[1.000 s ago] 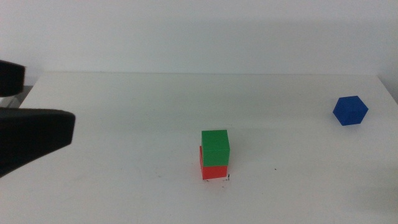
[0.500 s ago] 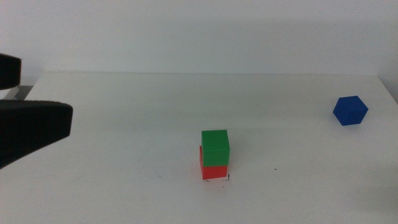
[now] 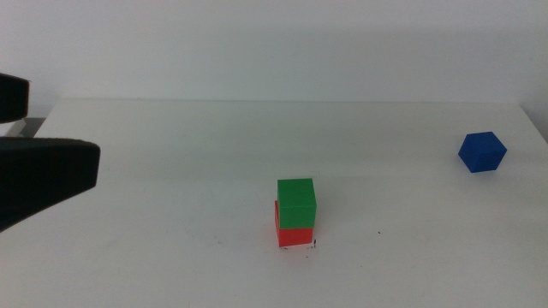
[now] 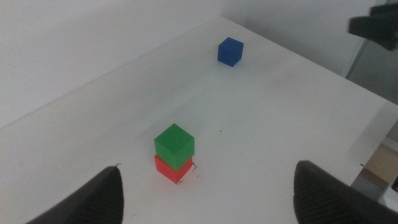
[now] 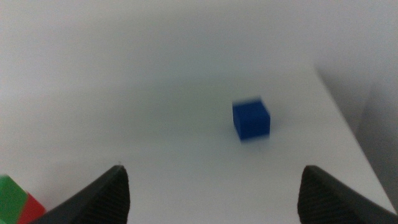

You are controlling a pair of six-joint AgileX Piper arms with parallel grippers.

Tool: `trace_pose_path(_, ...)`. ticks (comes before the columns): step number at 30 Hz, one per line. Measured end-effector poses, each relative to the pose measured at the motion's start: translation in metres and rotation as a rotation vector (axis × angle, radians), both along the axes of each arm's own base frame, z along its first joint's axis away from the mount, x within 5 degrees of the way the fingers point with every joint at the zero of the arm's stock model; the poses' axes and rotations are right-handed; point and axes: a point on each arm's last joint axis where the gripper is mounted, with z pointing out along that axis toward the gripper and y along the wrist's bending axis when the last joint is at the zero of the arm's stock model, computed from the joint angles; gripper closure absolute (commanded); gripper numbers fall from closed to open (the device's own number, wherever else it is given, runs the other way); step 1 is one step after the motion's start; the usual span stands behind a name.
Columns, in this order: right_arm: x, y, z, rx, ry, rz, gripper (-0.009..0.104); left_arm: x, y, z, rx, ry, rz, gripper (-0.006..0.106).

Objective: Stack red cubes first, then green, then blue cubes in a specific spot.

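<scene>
The green cube (image 3: 296,201) sits on the red cube (image 3: 295,236) in the middle of the table, slightly offset. The red cube stands on the specific spot, whose black ticks (image 3: 313,245) show at its base. The blue cube (image 3: 482,152) lies alone at the far right. My left gripper (image 3: 63,130) hangs open at the left edge, well clear of the stack. Its wrist view shows the green cube (image 4: 174,143), red cube (image 4: 170,169) and blue cube (image 4: 230,51) beyond the left gripper (image 4: 208,186). My right gripper (image 5: 213,177) is open, facing the blue cube (image 5: 251,119) from a distance.
A lone black speck (image 3: 380,233) marks the white table right of the stack. A dark part of the other arm (image 4: 376,28) shows past the table's far edge. The green cube (image 5: 11,194) and red cube (image 5: 32,212) peek into the right wrist view's corner.
My left gripper has barely moved. The cubes have not moved.
</scene>
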Motion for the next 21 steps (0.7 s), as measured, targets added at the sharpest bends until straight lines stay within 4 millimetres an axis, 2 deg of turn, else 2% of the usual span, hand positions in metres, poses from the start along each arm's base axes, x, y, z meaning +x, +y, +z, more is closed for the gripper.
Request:
trace_pose_path(4,0.048,0.001,0.012,-0.004,0.213,0.003,0.002,0.0,0.0,0.0,-0.001,-0.001,0.0,0.007)
trace_pose_path(13,0.157,-0.002,-0.004,-0.078,0.543,0.029,0.002,0.0,0.0,0.0,-0.003,0.0,0.001,0.007)
trace_pose_path(16,0.199,-0.011,-0.004,-0.114,0.638,0.052,0.002,0.0,0.0,0.0,0.0,-0.003,0.004,0.007)
trace_pose_path(17,0.229,-0.019,-0.008,-0.115,0.681,0.059,0.002,0.0,0.0,0.0,0.001,-0.004,0.005,0.007)
trace_pose_path(21,0.281,-0.037,-0.027,-0.111,0.747,0.06,0.002,0.001,0.0,0.0,0.003,-0.006,0.006,0.007)
